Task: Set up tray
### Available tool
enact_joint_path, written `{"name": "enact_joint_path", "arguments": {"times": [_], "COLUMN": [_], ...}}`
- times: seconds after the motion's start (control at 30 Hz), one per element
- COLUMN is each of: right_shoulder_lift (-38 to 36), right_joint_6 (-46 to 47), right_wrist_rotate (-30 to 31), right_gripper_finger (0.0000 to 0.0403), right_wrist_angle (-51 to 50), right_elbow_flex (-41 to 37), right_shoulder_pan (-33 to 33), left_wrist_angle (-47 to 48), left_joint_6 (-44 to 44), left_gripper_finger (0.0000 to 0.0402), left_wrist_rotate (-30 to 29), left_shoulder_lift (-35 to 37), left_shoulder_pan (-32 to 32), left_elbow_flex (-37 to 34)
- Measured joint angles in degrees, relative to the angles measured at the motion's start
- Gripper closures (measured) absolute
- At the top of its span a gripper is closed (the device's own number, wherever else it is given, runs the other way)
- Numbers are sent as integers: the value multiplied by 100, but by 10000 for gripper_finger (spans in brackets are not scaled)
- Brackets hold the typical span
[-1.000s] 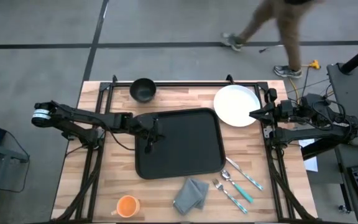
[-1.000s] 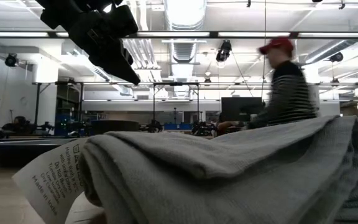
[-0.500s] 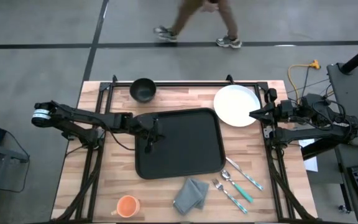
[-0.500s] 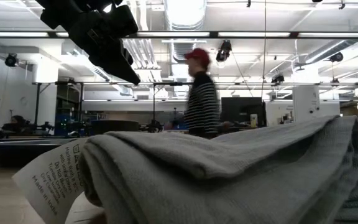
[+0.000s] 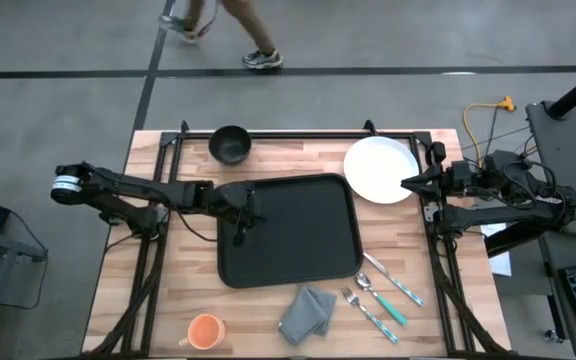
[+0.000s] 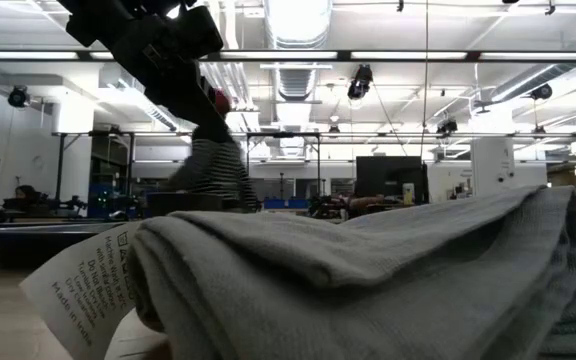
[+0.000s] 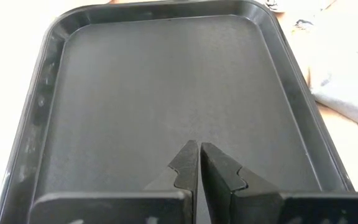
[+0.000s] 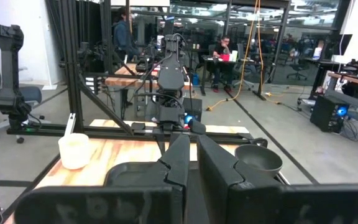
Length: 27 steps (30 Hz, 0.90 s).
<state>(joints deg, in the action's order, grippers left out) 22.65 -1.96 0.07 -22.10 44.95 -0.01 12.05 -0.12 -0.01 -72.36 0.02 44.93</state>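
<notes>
In the low view, a folded grey cloth point(image 6: 368, 280) with a white label filled much of the lower half of the picture and hid nearly all the table from us; a dark arm part near the top, a blurred person in a striped top behind it, the tray's edge and the room behind could be made out. In the high view, only the person's legs were seen, cut off by the top edge.

The large black rectangular tray with a low rim point(image 5: 288, 230) lay in the middle of the wooden table point(image 5: 168, 300), and we saw nothing inside it. The left gripper point(image 5: 240, 225) was over the tray's left edge; the left wrist view showed its two dark fingers pressed together, holding nothing, above the bare tray floor point(image 7: 166, 93).

The right gripper point(image 5: 408, 183) was at the right edge of the round white plate point(image 5: 378, 168); in its own view the fingers were closed and empty.

The black bowl point(image 5: 230, 144) held nothing that we could see. The inside of the small orange cup point(image 5: 205, 330) we could not judge. The cutlery point(image 5: 383, 292) lay just below the tray's lower-right corner in the high view.
</notes>
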Motion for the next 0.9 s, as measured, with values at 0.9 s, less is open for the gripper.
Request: {"name": "enact_joint_path", "arguments": {"times": [0.9], "right_shoulder_lift": [0], "right_joint_6": [-8], "right_wrist_rotate": [-2], "right_gripper_finger": [380], "right_wrist_angle": [-1], "right_elbow_flex": [0], "right_shoulder_pan": [0], "left_wrist_angle": [2206], "left_joint_6": [112], "left_gripper_finger": [401], "left_wrist_rotate": [1908], "left_shoulder_lift": [0], "left_shoulder_pan": [-719], "left_elbow_flex": [1324]}}
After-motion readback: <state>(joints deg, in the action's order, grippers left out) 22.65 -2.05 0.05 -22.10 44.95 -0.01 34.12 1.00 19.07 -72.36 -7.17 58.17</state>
